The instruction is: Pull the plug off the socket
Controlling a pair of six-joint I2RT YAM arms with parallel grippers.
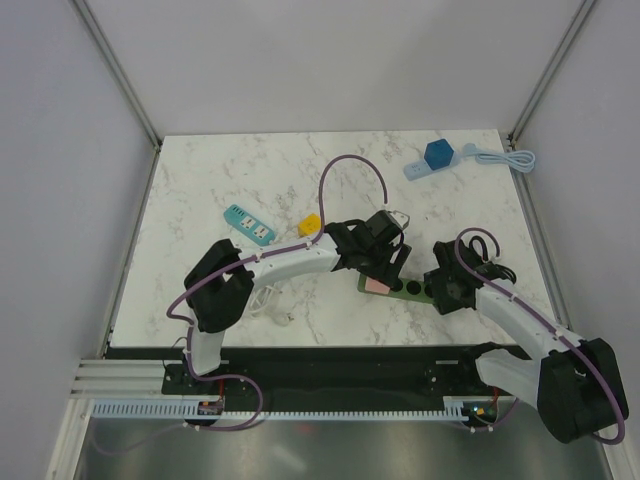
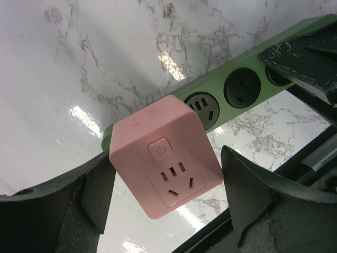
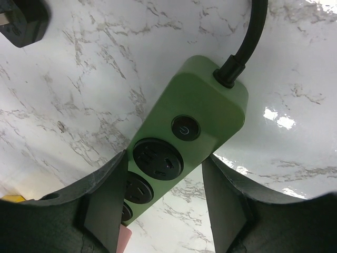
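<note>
Pink plug (image 1: 377,286), a cube-shaped adapter w/ its own power button, sits at the left end of the green socket strip (image 1: 415,291) near the front-centre of the marble worktop (image 1: 250,170). Both arms are closed in on it.

Left wrist view: the left gripper (image 2: 163,195) straddles the pink plug (image 2: 163,174), and its dark fingers (image 2: 95,200) are pressed to opposite sides of the cube, apparently clenched on it. The strip (image 2: 237,84) runs away behind, two empty round outlets showing.

Right wrist view: the right gripper (image 3: 163,195) straddles the strip (image 3: 195,116) across its width just below the strip's power switch. Its fingers (image 3: 105,211) are at both long edges but not yet clamped, which looks like getting set to hold it down. The black cord (image 3: 253,37) exits at the strip's far end, and a sliver of the pink plug (image 3: 125,240) shows at the bottom edge.

Progress, by the look of it: approach is done on both sides and the left grip is made, but the right grip and the pull itself are not. The plug appears seated on the strip w/ no clear gap under it, though the cube's own bulk hides the pins, so a slight lift can't be ruled out. Left to do: close the right gripper on the strip, then draw the plug straight out and clear of the outlet while the right arm keeps the strip flat.

Elsewhere on the worktop, well apart: a teal strip (image 1: 249,224), a small yellow block (image 1: 311,222), and a blue cube (image 1: 437,153) on a pale strip at the far right.
</note>
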